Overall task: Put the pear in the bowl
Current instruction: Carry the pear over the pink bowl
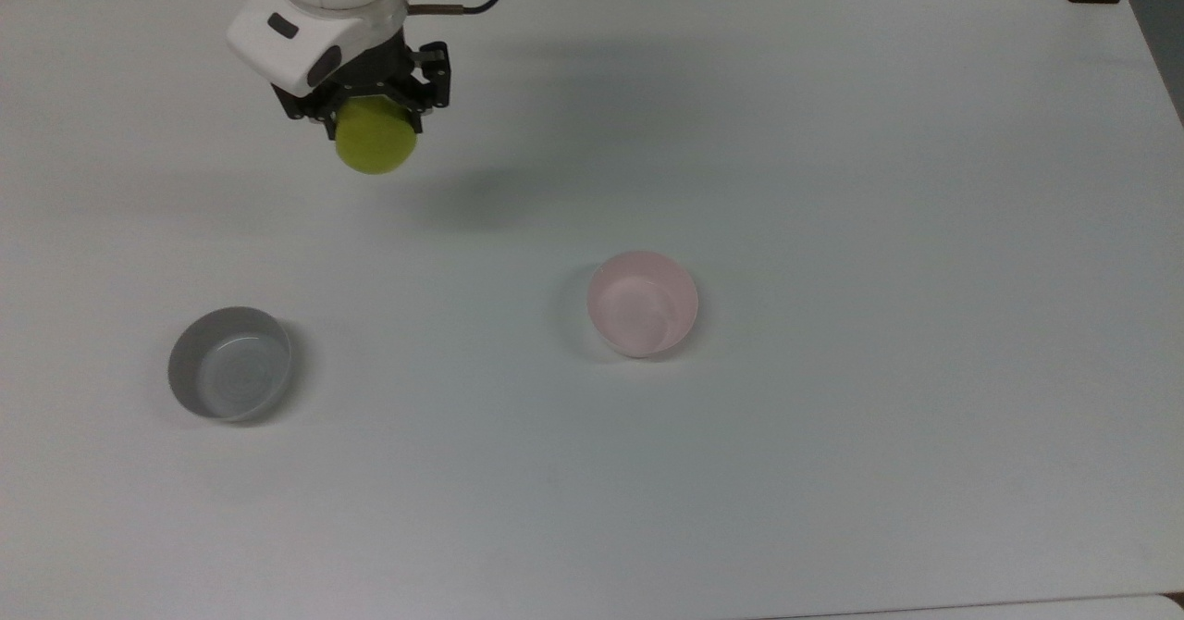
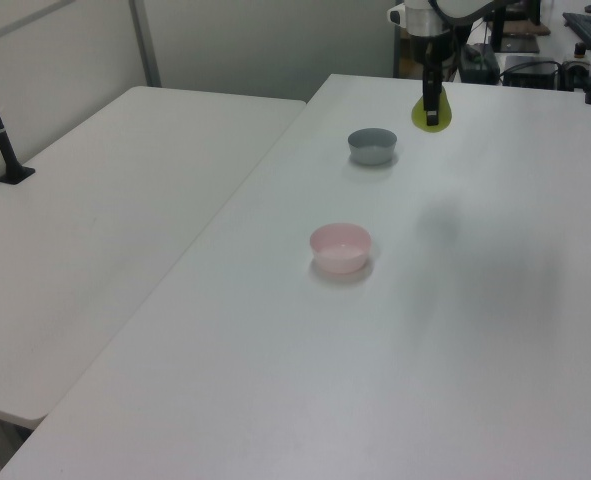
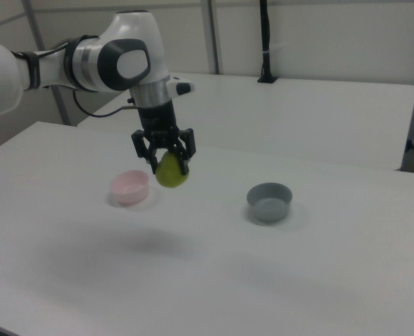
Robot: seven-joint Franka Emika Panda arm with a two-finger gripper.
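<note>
Gripper [image 3: 167, 162] clamped on the pear [image 3: 171, 172], held in the air well above the white table [image 1: 832, 185], shadow below. Pink bowl [image 1: 642, 303] resting on the table, well apart toward the top view's lower right. Grey bowl [image 1: 229, 363] at the top view's lower left.
</note>
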